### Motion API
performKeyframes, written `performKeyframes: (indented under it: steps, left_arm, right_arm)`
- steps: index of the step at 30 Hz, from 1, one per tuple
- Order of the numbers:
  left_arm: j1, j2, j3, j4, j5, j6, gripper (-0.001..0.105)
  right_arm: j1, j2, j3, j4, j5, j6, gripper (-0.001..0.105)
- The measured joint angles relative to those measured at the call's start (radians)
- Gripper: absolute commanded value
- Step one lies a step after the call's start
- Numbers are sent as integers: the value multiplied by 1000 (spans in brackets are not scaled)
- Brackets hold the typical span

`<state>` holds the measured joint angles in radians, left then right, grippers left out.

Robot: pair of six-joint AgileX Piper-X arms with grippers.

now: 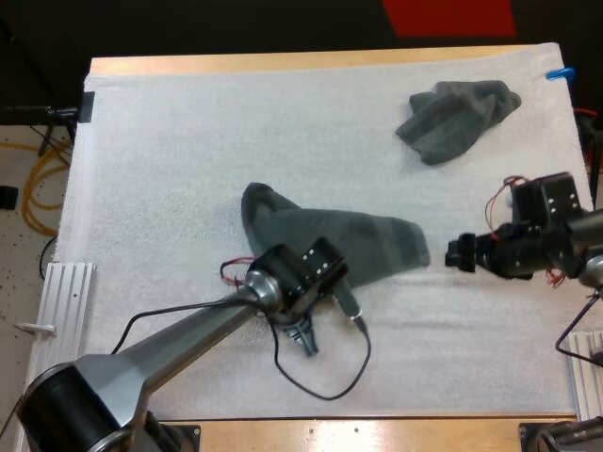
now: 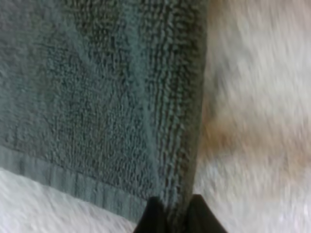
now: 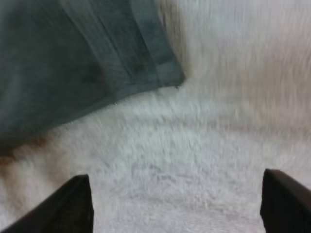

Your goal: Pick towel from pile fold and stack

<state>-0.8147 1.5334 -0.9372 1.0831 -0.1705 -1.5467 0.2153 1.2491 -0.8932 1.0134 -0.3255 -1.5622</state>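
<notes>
Two towels are laid on the mat (image 1: 170, 169): the flat towel (image 1: 363, 240) near its middle, pinched by the left gripper (image 2: 172, 211), and the crumpled towel (image 1: 457, 118) by its far right corner. The right gripper (image 3: 177, 204) is held open.

You are looking down on a wooden table (image 1: 311, 62), its bare wood showing as a strip along the far edge and another along the near edge. A white mat (image 1: 179, 151) with a soft, fuzzy surface covers almost all of it. The light on it is even, with only faint shadows. To the left lies a pale speckled floor (image 1: 21, 245) with a looped yellow cable (image 1: 42, 184). White ribbed rails (image 1: 68, 301) flank the table's near corners.
</notes>
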Motion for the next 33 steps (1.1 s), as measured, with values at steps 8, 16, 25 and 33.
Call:
performKeyframes:
  steps: [8,16,25,33]
  left_arm:
    - [0,-56,144,7,0,-16,0]
    - [0,-139,201,-55,44,-39,0]
    - [0,-141,201,-103,73,-72,0]
    - [0,-141,201,-109,79,-84,0]
  right_arm:
    - [0,7,158,-217,-176,22,69]
    - [4,126,189,-342,-264,17,69]
    - [156,246,189,-395,-224,-61,69]
    - [175,299,189,-472,-208,-1,51]
